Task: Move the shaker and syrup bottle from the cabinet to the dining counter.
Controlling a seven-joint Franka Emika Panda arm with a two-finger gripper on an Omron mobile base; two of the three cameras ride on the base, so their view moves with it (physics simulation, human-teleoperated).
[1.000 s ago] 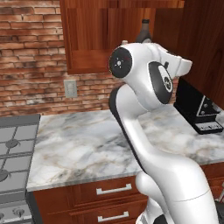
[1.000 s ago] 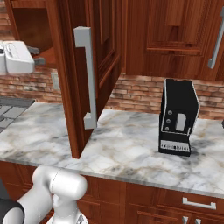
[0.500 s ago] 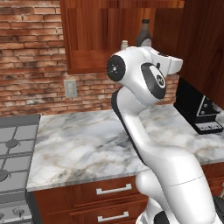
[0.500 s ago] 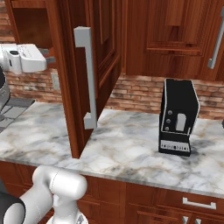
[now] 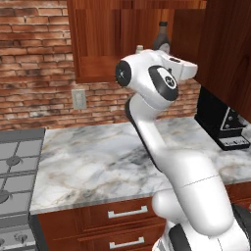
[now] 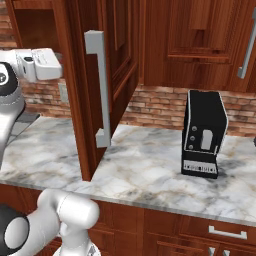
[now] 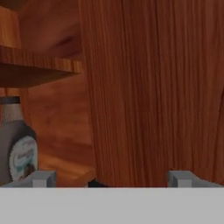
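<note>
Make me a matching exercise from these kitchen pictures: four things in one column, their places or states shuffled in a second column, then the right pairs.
Things:
1. syrup bottle
2. gripper
3. coffee machine
4. cabinet door

Places or states:
A. swung open, silver bar handle showing
B. open, holding nothing
C. standing on a shelf inside the cabinet
D. on the marble countertop by the brick wall

Pairs: 1-C, 2-B, 3-D, 4-A

Red brick wall (image 5: 34, 59), marble countertop (image 5: 98, 162)
</note>
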